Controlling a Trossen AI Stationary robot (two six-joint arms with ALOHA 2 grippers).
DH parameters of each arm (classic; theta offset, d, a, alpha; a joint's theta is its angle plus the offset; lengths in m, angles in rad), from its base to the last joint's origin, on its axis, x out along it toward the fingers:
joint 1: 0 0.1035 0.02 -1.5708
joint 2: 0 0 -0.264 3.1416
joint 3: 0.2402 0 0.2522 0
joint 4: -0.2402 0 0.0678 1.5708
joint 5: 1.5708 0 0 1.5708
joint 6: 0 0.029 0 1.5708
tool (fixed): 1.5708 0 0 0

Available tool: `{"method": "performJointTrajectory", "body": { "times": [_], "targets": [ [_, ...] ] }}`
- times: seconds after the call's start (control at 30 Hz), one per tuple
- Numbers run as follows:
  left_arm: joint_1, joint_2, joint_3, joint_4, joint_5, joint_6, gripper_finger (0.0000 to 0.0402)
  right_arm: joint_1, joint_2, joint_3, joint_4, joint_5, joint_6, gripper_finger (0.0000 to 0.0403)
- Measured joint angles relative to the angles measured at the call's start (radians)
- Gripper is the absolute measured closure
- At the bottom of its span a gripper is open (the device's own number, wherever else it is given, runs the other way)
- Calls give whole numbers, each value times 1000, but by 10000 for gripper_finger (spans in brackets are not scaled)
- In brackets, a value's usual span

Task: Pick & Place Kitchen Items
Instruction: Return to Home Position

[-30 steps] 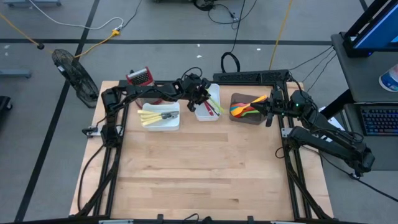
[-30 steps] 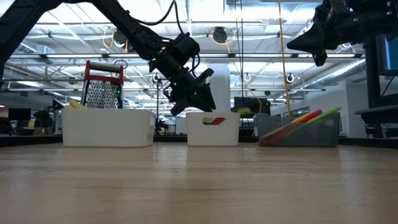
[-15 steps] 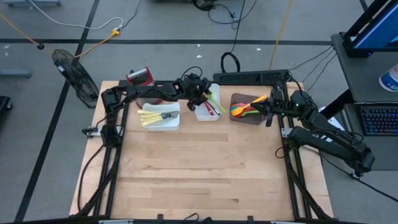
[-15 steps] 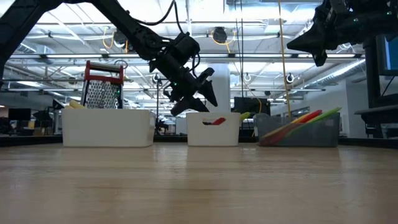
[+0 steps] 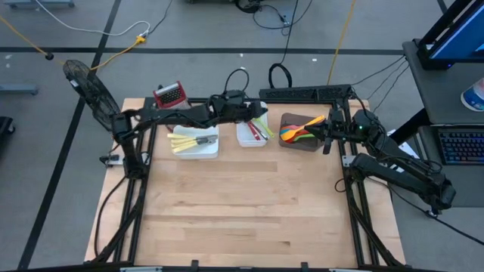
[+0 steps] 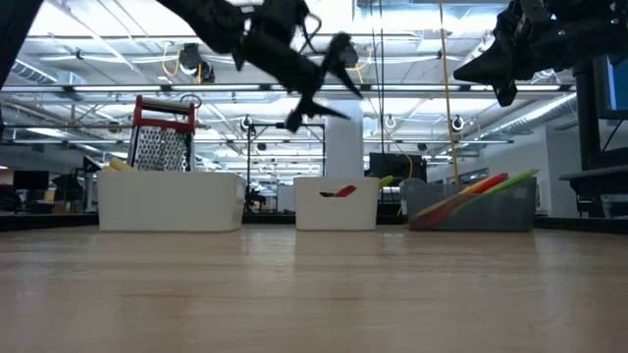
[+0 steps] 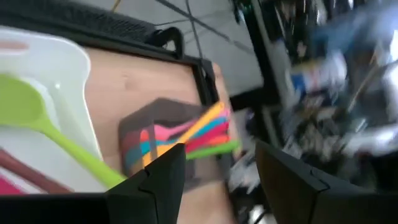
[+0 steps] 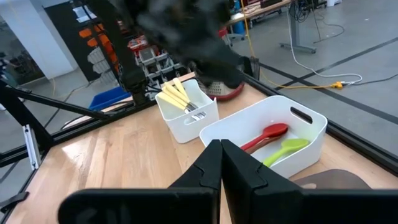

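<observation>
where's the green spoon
In the high view the green spoon lies in the right white bin, beside the red spoon, between the other white bin and the brown bin.

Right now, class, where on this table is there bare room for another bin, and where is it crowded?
Bare: the table's near stretch, from the bins to the front edge. Crowded: the far edge, with left white bin, right white bin, brown bin, the left hand above and right hand beside them.
</observation>
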Motion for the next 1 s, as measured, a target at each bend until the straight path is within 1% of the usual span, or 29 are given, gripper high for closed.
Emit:
{"method": "performJointTrajectory", "body": {
  "times": [0.13, 0.3, 0.37, 0.47, 0.57, 0.63, 0.83, 0.93, 1.0],
  "targets": [
    [-59, -80, 0, -54, -3, 205, 199, 0, 0, 0, -5, 0, 0, 403],
    [-134, -178, -1, -168, -6, 375, 197, 0, 0, 0, -4, 0, 0, 403],
    [-165, -210, 0, -187, -7, 442, 197, 0, 0, 0, -4, 0, 0, 403],
    [-203, -261, 0, -254, -2, 513, 197, 0, 0, 0, -4, 0, 0, 403],
    [-235, -297, 0, -300, -1, 553, 197, 0, 0, 0, -4, 0, 0, 403],
    [-255, -312, 0, -299, -1, 554, 197, 0, 0, 0, -4, 0, 0, 403],
    [-282, -352, 0, -316, 0, 474, 197, 0, 0, 0, -4, 0, 0, 403],
    [-293, -360, 0, -302, 4, 515, 197, 0, 0, 0, -4, 0, 0, 403],
    [-298, -359, 0, -300, 41, 552, 197, 0, 0, 0, -4, 0, 0, 403]
  ]
}}
